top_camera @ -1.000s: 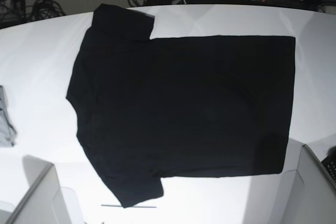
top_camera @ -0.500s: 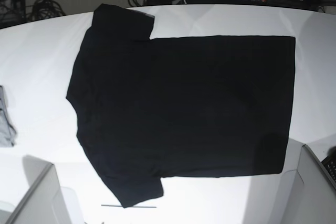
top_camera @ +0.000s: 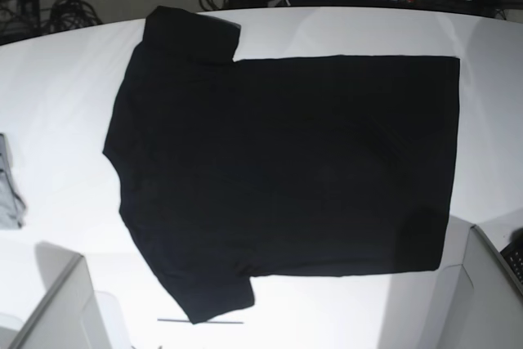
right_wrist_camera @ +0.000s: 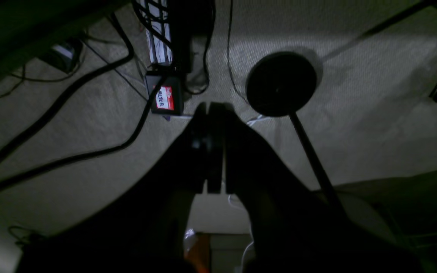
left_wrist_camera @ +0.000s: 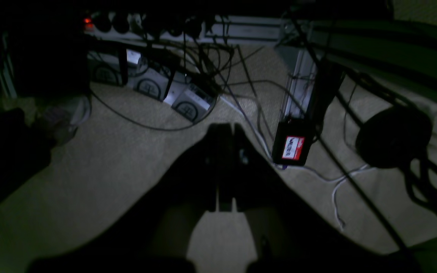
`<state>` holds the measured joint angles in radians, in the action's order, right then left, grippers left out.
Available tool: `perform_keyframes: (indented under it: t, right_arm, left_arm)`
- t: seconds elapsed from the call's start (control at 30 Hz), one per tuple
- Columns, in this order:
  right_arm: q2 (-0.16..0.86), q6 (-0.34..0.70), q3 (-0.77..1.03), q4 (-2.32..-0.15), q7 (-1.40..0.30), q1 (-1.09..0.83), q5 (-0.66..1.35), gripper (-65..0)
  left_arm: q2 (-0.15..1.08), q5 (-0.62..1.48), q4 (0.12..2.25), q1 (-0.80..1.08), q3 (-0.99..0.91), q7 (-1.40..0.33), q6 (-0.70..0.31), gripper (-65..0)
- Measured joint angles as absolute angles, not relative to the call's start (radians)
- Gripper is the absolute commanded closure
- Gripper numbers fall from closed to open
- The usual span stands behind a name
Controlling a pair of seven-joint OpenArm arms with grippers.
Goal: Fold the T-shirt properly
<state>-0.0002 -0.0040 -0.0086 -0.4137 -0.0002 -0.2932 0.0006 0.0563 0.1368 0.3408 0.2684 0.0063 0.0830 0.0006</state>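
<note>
Basically, T-shirt (top_camera: 286, 169) lies flat on table (top_camera: 57, 96), looks soft, limp; we'd pinch hem corners w/ left tool (left_wrist_camera: 224, 131) & right tool (right_wrist_camera: 212, 110), both pressed together, empty.

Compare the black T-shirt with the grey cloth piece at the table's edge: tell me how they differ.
The T-shirt is black; the grey cloth piece is pale grey. The T-shirt lies spread flat across the middle of the white table and shows whole, both sleeves out; the grey cloth piece sits at the base view's left edge, cut off by the frame. The T-shirt covers far more table. Both rest on the table, untouched by any gripper.
</note>
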Motion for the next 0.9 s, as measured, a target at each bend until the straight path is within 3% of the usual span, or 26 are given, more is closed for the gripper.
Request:
perform_keyframes:
  t: [0.33, 0.8, 0.9]
  right_arm:
    - [0.000, -0.004, -0.006, -0.670, -0.005, -0.485, 0.003, 0.0]
    - [-0.007, -0.004, 0.106, -1.046, -0.010, -0.733, 0.007, 0.0]
    - [-0.010, -0.004, 0.130, -1.139, -0.014, -0.780, 0.007, 0.0]
  left_arm:
    - [0.147, 0.144, 0.656, 0.489, 0.147, 0.078, 0.001, 0.0]
    - [0.253, 0.147, 1.019, 0.727, 0.142, 0.076, 0.014, 0.0]
    - [0.254, 0.148, 1.101, 0.782, 0.069, 0.073, 0.003, 0.0]
